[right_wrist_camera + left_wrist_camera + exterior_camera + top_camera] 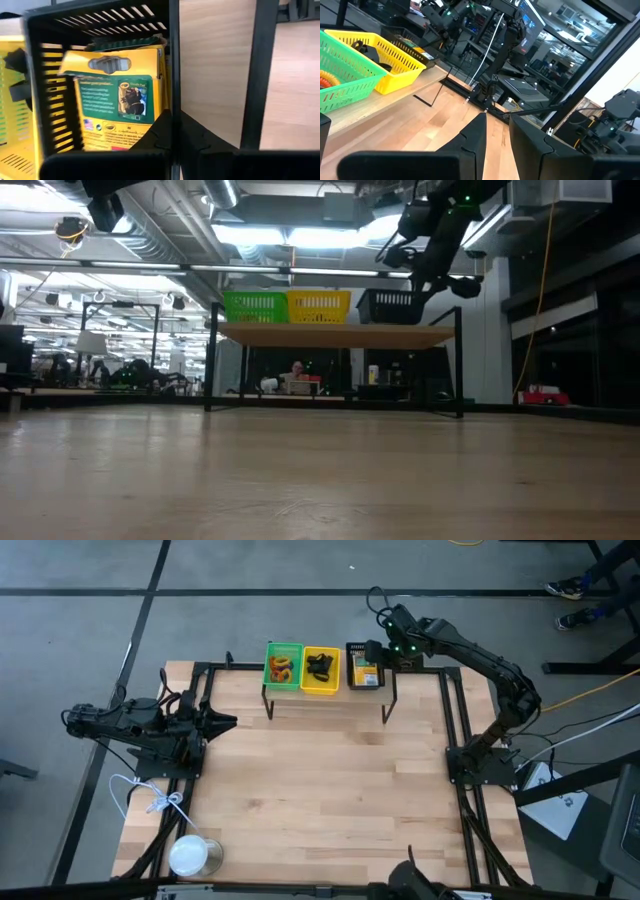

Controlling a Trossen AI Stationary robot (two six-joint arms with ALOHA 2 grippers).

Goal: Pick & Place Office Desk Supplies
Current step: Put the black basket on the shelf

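Three trays stand in a row on a raised shelf (340, 335) at the table's far edge. The green tray (283, 668) holds orange loops (280, 668). The yellow tray (320, 671) holds black clips (319, 665). In the black mesh tray (365, 668) lie yellow-green printed boxes (117, 100). My right gripper (175, 117) is shut on the black tray's right wall (174, 50), pointing down (432, 280). My left gripper (228, 722) waits raised at the table's left side, open by a narrow gap (497, 120).
A white round can (190, 855) stands near the table's near left corner, with a white cord (140, 795) looped beside it. The shelf's black legs (268, 705) reach down to the wood. Black frame rails run along the table's left and right sides.
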